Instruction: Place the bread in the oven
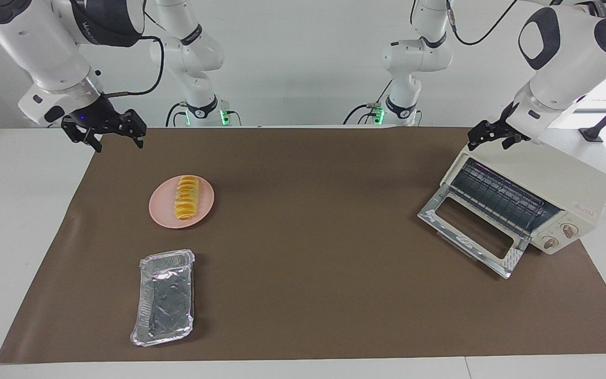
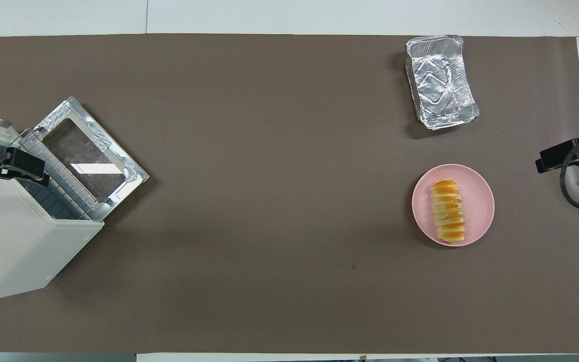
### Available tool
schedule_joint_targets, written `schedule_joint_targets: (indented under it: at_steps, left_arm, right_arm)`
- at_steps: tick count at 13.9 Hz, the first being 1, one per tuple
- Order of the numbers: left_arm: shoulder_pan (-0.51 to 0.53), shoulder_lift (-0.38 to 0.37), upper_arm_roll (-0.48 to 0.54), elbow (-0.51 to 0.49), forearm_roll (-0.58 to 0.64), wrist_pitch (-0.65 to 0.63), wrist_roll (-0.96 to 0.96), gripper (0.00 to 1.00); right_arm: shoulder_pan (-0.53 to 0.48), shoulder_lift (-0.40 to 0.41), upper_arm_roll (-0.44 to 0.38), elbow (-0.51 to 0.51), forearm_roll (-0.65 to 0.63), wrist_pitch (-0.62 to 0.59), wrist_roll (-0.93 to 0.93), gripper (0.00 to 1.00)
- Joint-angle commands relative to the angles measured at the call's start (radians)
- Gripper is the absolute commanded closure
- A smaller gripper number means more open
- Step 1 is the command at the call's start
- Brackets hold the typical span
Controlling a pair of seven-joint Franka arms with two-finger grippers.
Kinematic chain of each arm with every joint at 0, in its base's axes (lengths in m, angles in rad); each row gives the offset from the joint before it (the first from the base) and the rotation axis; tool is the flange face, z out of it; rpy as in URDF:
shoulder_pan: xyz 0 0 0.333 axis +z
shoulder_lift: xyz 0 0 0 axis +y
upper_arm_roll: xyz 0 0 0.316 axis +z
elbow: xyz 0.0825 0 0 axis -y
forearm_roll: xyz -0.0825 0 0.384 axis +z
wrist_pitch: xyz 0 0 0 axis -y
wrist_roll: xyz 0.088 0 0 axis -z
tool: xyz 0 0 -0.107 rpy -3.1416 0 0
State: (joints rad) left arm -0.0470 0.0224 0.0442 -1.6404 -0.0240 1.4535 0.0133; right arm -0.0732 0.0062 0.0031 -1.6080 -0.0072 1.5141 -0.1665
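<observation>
I see the bread [image 1: 187, 197], a ridged yellow-orange loaf like a row of slices, lying on a smooth round pink plate [image 1: 161, 209] toward the right arm's end of the desk [image 1: 303, 295], its long axis running from the robots' edge of the desk toward the crinkled silver foil tray [image 1: 165, 298], which sits farther from the robots. The cream-white boxy oven [image 1: 537, 195] stands at the left arm's end, glass door dropped flat onto the brown mat [image 1: 308, 252], wire rack showing, its mouth turned slantwise toward the middle, with bare mat between it and the plate. My right gripper [image 1: 116, 138] hangs over the desk edge near the plate with jaws spread and holding nothing, and my left gripper [image 1: 492, 138] hangs over the oven's top, jaws spread too.
</observation>
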Motion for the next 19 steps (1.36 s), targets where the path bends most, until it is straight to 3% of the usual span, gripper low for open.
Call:
schedule_joint_targets:
  at_steps: [1,8,13,19]
  left_arm:
    - [-0.001,-0.022,0.005,-0.016,-0.01,0.01,0.007,0.0]
    - [-0.001,-0.022,0.005,-0.016,-0.01,0.01,0.007,0.0]
    - [-0.001,-0.022,0.005,-0.016,-0.01,0.01,0.007,0.0]
    - [-0.001,-0.022,0.005,-0.016,-0.01,0.01,0.005,0.0]
  right_arm:
    - [-0.019,-0.014,0.012,-0.021,-0.007,0.011,-0.025,0.0]
    - [-0.01,-0.034,0.012,-0.062,-0.007,0.021,-0.025,0.0]
    - [0.025,-0.156,0.023,-0.41,-0.005,0.306,-0.011,0.0]
    - [0.067,-0.131,0.024,-0.699,-0.004,0.657,0.033,0.0]
